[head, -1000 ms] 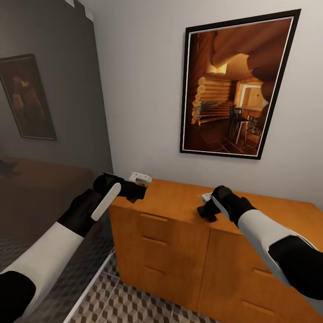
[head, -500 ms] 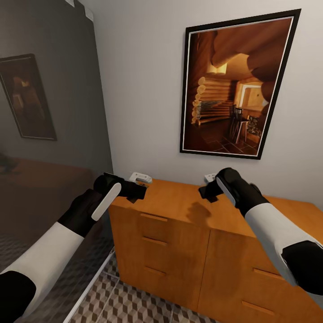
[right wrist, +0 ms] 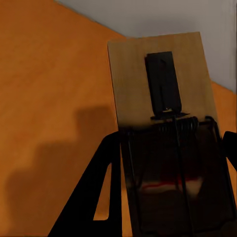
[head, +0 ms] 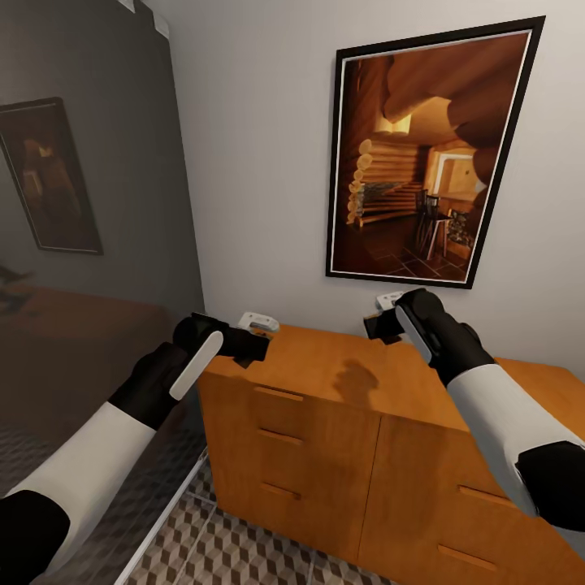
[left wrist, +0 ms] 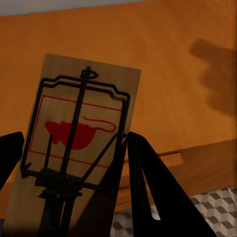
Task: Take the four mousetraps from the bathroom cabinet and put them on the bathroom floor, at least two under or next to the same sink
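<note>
Two mousetraps [left wrist: 74, 143] [right wrist: 163, 133] are clamped, one in each gripper [head: 248, 345] [head: 382, 325], above the cabinet [head: 325, 370]; none lies on the floor [head: 227, 544] yet.

You face a pale wall [head: 260, 162] w/ a black-framed picture [head: 426, 154] of a log-cabin interior at approx. 1 o'clock. At 9–10 o'clock, a dark reflective panel [head: 89, 203] mirrors a second framed picture [head: 50, 175] and a dim wood surface. Low orange-brown cabinet [head: 325, 439] runs from centre to 4 o'clock, flat top, slim bar handles on front panels; a soft shadow [head: 355, 382] lies on its top, so light comes from above. Floor [head: 236, 548] at 6–7 o'clock: cube-pattern tiles, brown/beige/white, pale grout.
</note>
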